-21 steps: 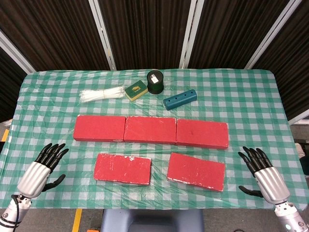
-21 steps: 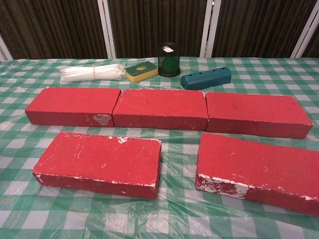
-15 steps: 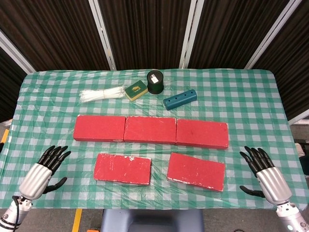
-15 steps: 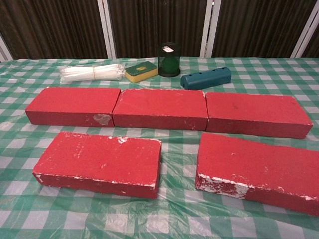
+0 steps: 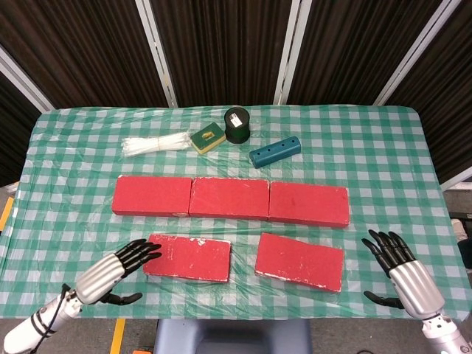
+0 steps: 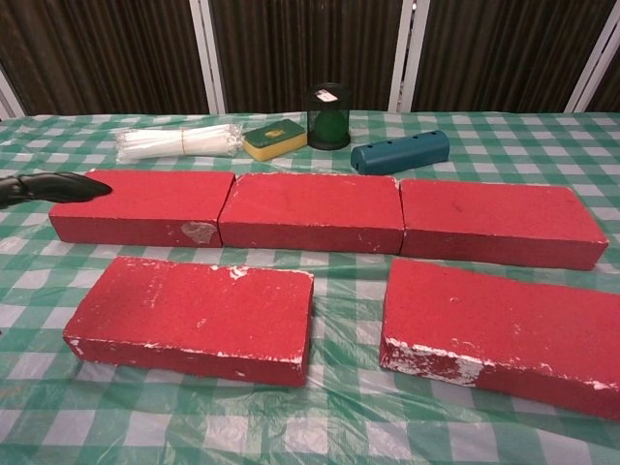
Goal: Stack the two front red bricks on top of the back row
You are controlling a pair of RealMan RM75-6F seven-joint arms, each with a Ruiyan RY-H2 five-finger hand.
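Lying along the far edge of the checked tablecloth are a bundle of white ties, a yellow-green sponge, a dark green cup and a teal block with holes, all well apart from the bricks. Three red bricks are forming the back row, end to end. The front left brick and front right brick are sitting just in front of that row, unstacked. The left hand is hovering with fingers spread, fingertips above the front left brick's left end, not touching it. The right hand is hanging open-fingered, empty, well right of the front right brick.
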